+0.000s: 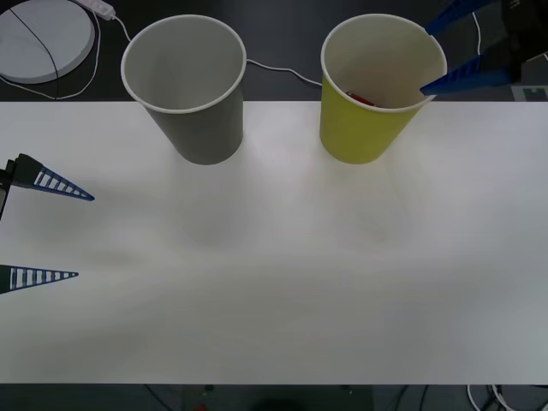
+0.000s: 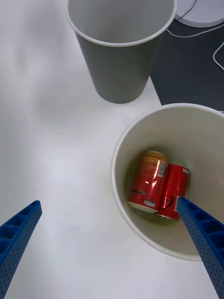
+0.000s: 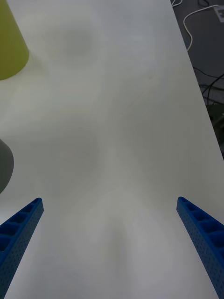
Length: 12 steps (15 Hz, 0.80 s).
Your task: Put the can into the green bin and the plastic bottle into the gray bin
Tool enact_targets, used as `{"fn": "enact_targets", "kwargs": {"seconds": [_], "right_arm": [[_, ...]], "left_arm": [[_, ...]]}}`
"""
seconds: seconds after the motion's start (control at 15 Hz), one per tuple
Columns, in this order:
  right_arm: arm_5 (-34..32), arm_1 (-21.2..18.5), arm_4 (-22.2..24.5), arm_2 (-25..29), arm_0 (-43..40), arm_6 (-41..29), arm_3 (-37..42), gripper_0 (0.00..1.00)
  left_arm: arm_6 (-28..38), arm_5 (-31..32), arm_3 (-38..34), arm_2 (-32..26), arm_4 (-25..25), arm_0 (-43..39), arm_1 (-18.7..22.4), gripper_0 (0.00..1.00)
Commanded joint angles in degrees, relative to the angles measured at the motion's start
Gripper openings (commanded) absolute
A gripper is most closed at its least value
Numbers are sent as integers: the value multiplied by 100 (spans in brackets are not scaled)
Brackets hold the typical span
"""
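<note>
The right gripper [image 1: 437,56], fingers spread, hangs over the green bin [image 1: 364,128] at the upper right; the can [image 2: 148,181] lies inside beside a red can [image 2: 173,191]. The gray bin [image 1: 199,120] stands upper left of centre. The left gripper [image 1: 81,235] waits, spread, at the left edge
</note>
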State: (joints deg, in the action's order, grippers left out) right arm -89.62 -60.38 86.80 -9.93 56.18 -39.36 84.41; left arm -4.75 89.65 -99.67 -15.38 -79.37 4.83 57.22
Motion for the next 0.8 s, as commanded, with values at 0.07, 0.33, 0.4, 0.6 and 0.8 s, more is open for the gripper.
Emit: {"fn": "enact_targets", "kwargs": {"seconds": [0.07,0.33,0.4,0.6,0.8], "right_arm": [[5,-9,-154,791,-1074,95,937,100],[322,-9,-532,1389,-2304,693,1754,100],[454,-9,-620,1556,-2700,939,1974,100],[717,-9,-866,1907,-3640,1545,2343,100],[858,-9,-1060,2197,-4343,2020,2571,100]], "left_arm": [[0,0,0,0,0,0,0,100],[0,0,0,0,0,0,0,100],[0,0,0,0,0,0,0,100],[0,0,0,0,0,0,0,100],[0,0,0,0,0,0,0,100]]}}
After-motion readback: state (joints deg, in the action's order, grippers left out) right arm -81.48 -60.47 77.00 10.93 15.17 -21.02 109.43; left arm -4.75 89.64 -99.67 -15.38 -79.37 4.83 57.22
